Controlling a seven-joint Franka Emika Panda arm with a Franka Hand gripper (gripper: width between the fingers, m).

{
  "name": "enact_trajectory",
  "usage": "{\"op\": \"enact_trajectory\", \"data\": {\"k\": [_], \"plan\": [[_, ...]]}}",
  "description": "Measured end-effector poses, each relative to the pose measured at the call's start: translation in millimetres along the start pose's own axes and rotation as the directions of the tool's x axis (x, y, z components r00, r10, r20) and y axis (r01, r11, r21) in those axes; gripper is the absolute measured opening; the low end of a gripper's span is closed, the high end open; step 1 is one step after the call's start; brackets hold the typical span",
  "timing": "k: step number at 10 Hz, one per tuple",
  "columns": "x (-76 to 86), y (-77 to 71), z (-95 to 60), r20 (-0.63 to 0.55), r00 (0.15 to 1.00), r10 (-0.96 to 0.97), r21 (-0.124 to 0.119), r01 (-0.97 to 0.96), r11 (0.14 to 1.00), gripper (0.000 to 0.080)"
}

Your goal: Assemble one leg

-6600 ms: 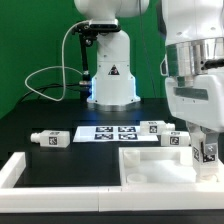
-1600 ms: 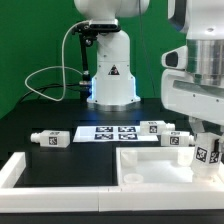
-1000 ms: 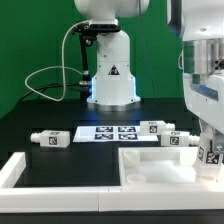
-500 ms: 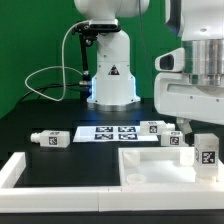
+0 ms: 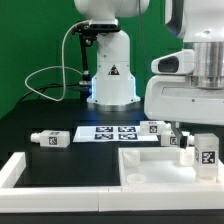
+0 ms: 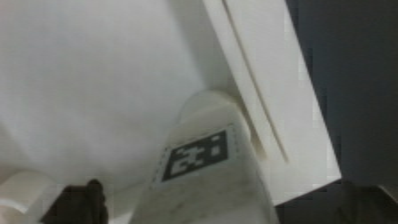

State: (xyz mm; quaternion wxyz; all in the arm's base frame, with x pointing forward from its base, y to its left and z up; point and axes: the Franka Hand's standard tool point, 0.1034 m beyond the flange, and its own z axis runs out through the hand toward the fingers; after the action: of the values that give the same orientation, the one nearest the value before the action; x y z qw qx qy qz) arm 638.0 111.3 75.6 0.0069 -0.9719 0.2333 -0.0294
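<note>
My tool (image 6: 222,198) is open at the leg (image 5: 207,152), which stands in the tabletop (image 5: 150,168) at the exterior view's right.

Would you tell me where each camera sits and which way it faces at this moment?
Exterior view: off the arm, in front, facing the robot's base; the arm's wrist fills the exterior view's right, above the leg.
Wrist view: on the wrist, looking down along the gripper; both dark fingertips show.
Shared: the tagged leg and the white tabletop piece.
</note>
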Motion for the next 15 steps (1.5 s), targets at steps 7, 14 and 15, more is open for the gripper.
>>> {"op": "enact_trajectory", "data": {"k": [7, 14, 15], "plan": [[0.2, -1.3, 1.2, -0.007, 0.885, 0.465, 0.007, -0.465, 0.885, 0.0284], [-1.4, -1.5, 3.1, 0.064, 0.409, 0.910, 0.072, -0.911, 0.405, 0.0284], [-2.2, -2.4, 2.9, 0.050, 0.523, 0.851, 0.078, -0.851, 0.519, 0.0453]]}}
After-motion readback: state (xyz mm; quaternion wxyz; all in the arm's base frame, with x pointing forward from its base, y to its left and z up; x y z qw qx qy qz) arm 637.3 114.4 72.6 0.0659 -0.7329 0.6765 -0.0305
